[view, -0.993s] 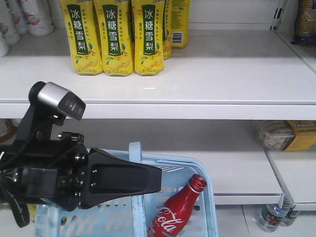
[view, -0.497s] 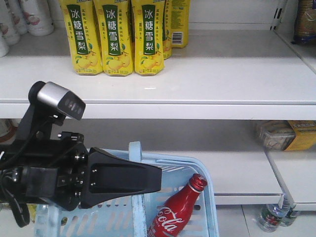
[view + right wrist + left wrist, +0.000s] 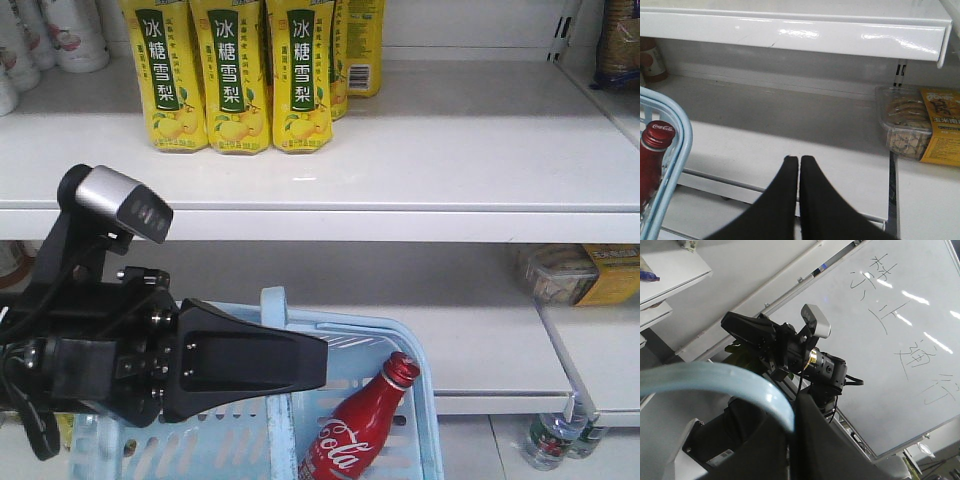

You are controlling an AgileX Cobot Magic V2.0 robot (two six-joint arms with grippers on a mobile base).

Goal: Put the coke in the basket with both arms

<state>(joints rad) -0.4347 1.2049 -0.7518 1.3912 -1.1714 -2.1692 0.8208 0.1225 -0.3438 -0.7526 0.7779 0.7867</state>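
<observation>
The red coke (image 3: 355,430) leans inside the light blue basket (image 3: 425,420), cap up toward the right rim. The right wrist view has its cap and neck (image 3: 652,155) behind the basket rim (image 3: 680,145) at far left. My right gripper (image 3: 799,159) is shut and empty, pointing at the lower shelf. In the front view it (image 3: 322,360) is out of sight. My left gripper (image 3: 792,432) is shut on the basket's blue handle (image 3: 715,380), and that view looks up at the right arm (image 3: 790,345).
Yellow drink bottles (image 3: 230,75) stand on the upper shelf, white bottles (image 3: 60,30) at top left. A clear biscuit tub (image 3: 905,125) and a yellow box (image 3: 942,125) sit on the lower shelf at right. Water bottles (image 3: 550,440) stand at floor level. A whiteboard (image 3: 890,340) is behind the right arm.
The basket and the coke in it have stayed where they were. The right arm has moved slightly.
</observation>
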